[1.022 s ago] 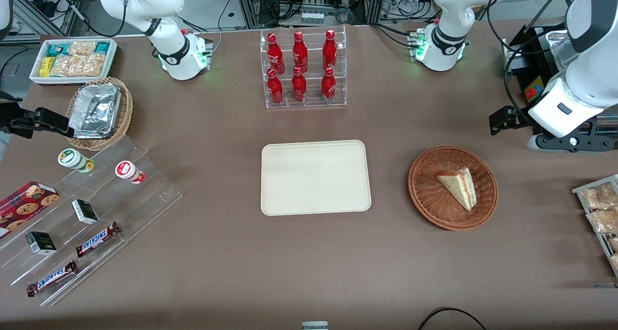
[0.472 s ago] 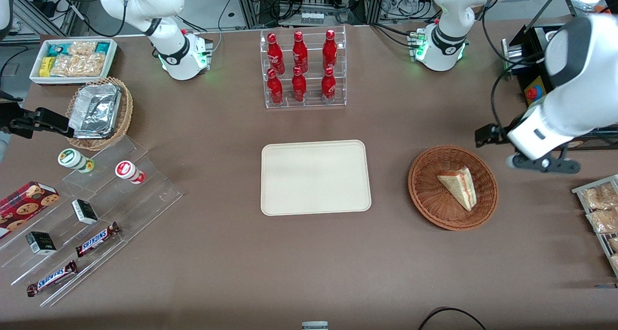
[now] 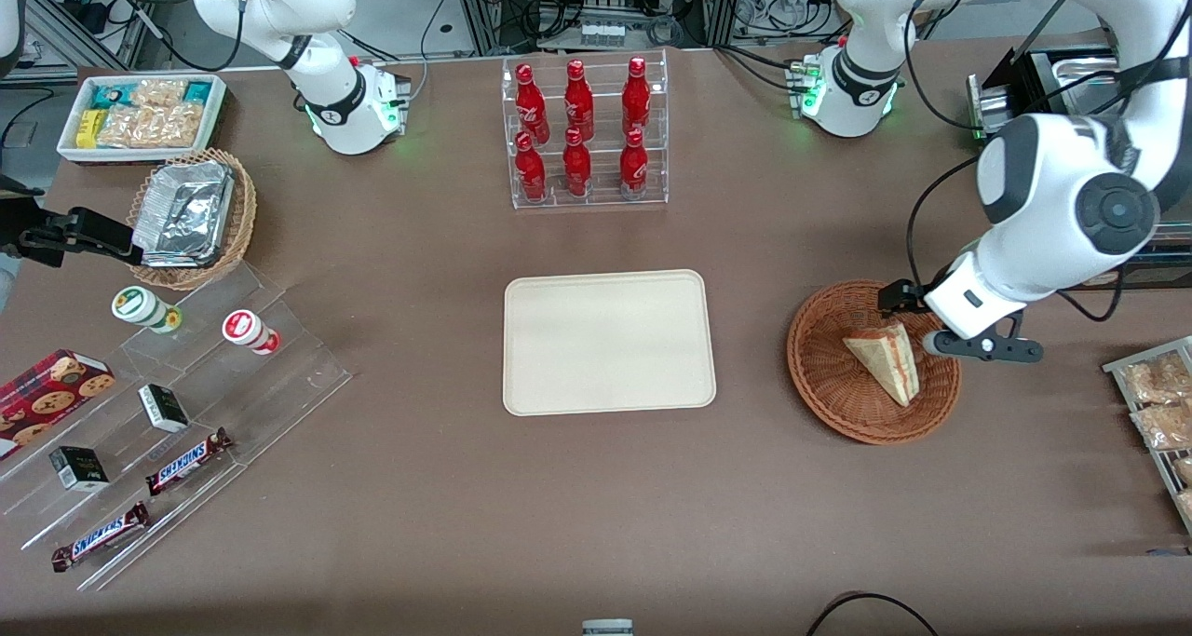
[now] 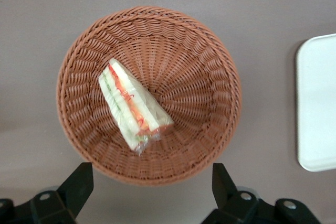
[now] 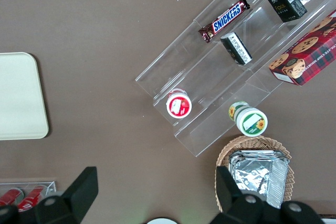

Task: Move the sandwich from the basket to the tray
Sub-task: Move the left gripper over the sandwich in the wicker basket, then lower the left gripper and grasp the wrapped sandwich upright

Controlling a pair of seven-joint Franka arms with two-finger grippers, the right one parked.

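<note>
The sandwich [image 3: 885, 361] [image 4: 132, 104], a wrapped wedge with red and green filling, lies in the round reddish-brown basket [image 3: 824, 375] [image 4: 210, 77]. My left gripper [image 3: 978, 347] [image 4: 151, 183] hovers above the basket's rim, at the edge toward the working arm's end. It is open, with its black fingers [image 4: 79, 182] spread wide and nothing between them. The cream tray [image 3: 610, 343] [image 4: 317, 108] lies bare at the table's middle, beside the basket.
A clear rack of red bottles [image 3: 585, 133] stands farther from the front camera than the tray. Bagged snacks on a rack [image 3: 1159, 403] lie toward the working arm's end. A black box [image 3: 1043, 87] stands near the working arm's base.
The left arm has swung in from the working arm's end of the table, and its gripper now hangs over the basket's rim. The sandwich and basket have not moved.
</note>
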